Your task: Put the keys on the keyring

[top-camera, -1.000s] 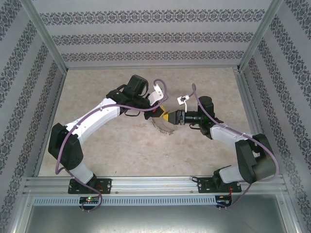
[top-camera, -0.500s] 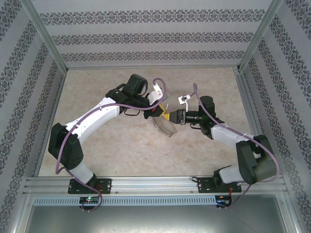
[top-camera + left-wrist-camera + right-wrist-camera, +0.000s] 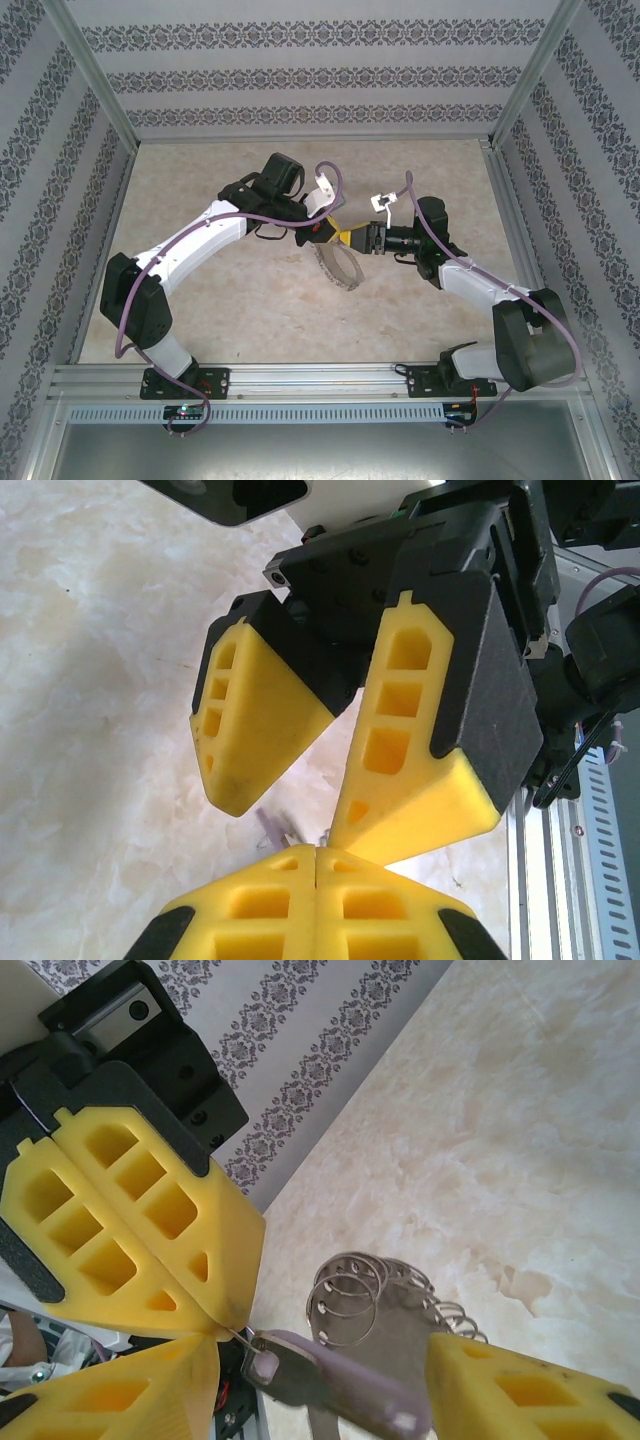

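Two grippers are brought tip to tip above the middle of the table (image 3: pixel 230 310). The left gripper (image 3: pixel 324 231) is seen with its fingers (image 3: pixel 130 1230) pressed together. A thin metal piece is pinched at their tips, and the keyring (image 3: pixel 340 267) is hung from there, its hoop tilted just over the table. The right gripper (image 3: pixel 351 238) is held facing it with its fingers (image 3: pixel 260 730) apart, nothing being clamped. In the right wrist view, the key (image 3: pixel 340 1390) with its pale lilac tag is seen just beside the left fingertips, between the open right fingers. The silvery rings of the keyring's fringe (image 3: pixel 350 1295) are bunched right behind it.
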Controlling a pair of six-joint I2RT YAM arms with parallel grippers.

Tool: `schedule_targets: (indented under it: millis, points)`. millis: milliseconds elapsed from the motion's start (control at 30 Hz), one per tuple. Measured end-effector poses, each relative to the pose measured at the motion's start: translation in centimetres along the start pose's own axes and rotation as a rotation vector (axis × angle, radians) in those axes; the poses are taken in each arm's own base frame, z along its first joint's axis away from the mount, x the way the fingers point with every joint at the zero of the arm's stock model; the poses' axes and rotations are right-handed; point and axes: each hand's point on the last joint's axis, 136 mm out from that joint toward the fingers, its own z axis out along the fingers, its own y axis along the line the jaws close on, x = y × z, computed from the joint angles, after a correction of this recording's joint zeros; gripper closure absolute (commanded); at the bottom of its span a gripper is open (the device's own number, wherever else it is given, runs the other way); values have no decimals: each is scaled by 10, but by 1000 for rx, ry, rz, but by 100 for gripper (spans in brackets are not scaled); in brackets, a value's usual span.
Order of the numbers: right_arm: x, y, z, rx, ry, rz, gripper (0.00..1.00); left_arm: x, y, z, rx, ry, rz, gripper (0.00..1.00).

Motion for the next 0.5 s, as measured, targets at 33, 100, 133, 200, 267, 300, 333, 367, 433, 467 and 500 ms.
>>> schedule_targets:
  millis: [33,100,133,200,267,300,333,367,433,467,500]
  points:
    - [0,0,0,0,0,0,43,0,0,0,2,0,1,100]
    - [0,0,0,0,0,1,43,0,0,0,3,1,0,100]
    - [0,0,-1,-1,0,1,43,0,0,0,4,0,1,100]
    - [0,0,-1,-4,0,1,43,-1,-1,0,7,-1,2,100]
    - [0,1,-1,-9,3,0,43,-2,-1,0,10,-1,3,100]
    - [0,1,-1,-12,5,-1,43,-1,-1,0,12,0,2,100]
    - [1,1,-1,-16,7,-1,43,-1,-2,0,15,0,1,100]
    - [1,1,-1,-19,11,1,43,-1,-3,0,18,1,-1,100]
    - [3,2,0,-30,20,6,43,0,-3,0,24,7,-7,100]
    - [4,2,0,-34,23,7,43,1,-4,1,30,9,-9,100]
    - [4,3,0,-37,26,8,43,1,-5,1,34,11,-11,100]
